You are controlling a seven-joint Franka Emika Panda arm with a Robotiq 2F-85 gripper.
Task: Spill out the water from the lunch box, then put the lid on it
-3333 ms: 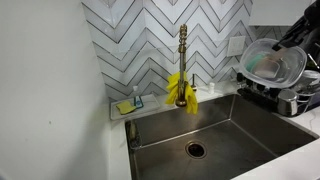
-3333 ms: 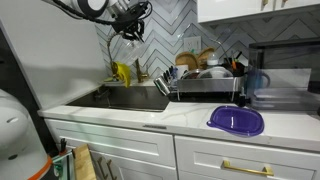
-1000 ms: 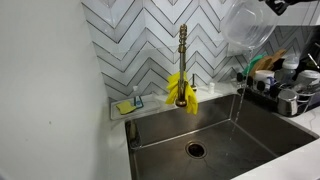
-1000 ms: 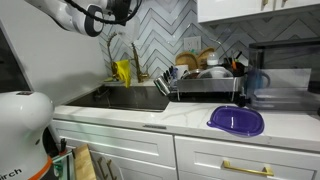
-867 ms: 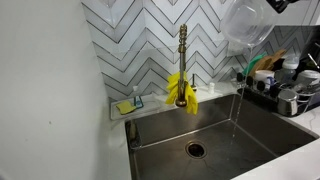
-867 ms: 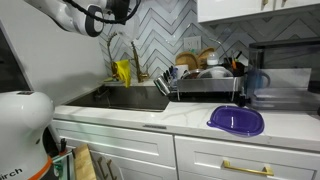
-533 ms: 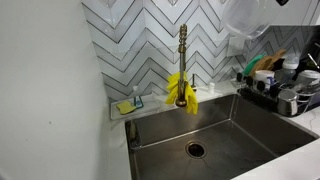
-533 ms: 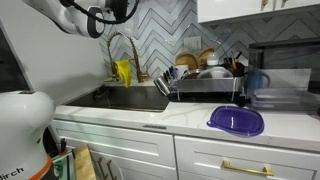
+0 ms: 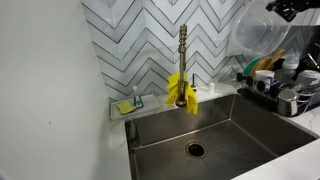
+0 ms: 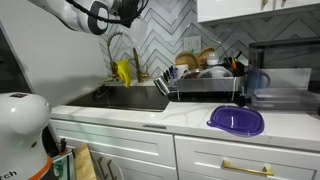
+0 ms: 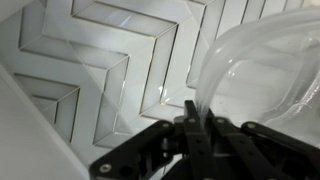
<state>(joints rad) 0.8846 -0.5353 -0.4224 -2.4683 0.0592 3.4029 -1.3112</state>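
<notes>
The chevron tile wall (image 9: 130,40) fills the back of the scene; below it a white worktop (image 10: 190,118) runs over white cabinets (image 10: 130,150); a steel sink (image 9: 250,125) is set into the worktop. The arm (image 10: 70,15) reaches in high above the sink. Just beside the sink stands a dish rack (image 10: 205,85) full of crockery.

The lunch box (image 9: 255,35) hangs in the air, tipped on its side, high over the end of the sink nearest the rack and in front of the tiles; it touches neither sink nor worktop. In the wrist view its clear curved wall (image 11: 265,60) fills the right of the picture, and the jaws are clamped together on its rim, with the tiles behind. In the exterior view with the cabinets the box itself shows only faintly at the end of the arm.

The purple lid (image 10: 236,121) lies flat on the worktop, in front of the rack and well apart from the box.

A brass tap (image 9: 183,55) stands upright behind the sink; yellow rubber gloves are draped on its lower part; the drain (image 9: 195,150) sits in the sink floor.
</notes>
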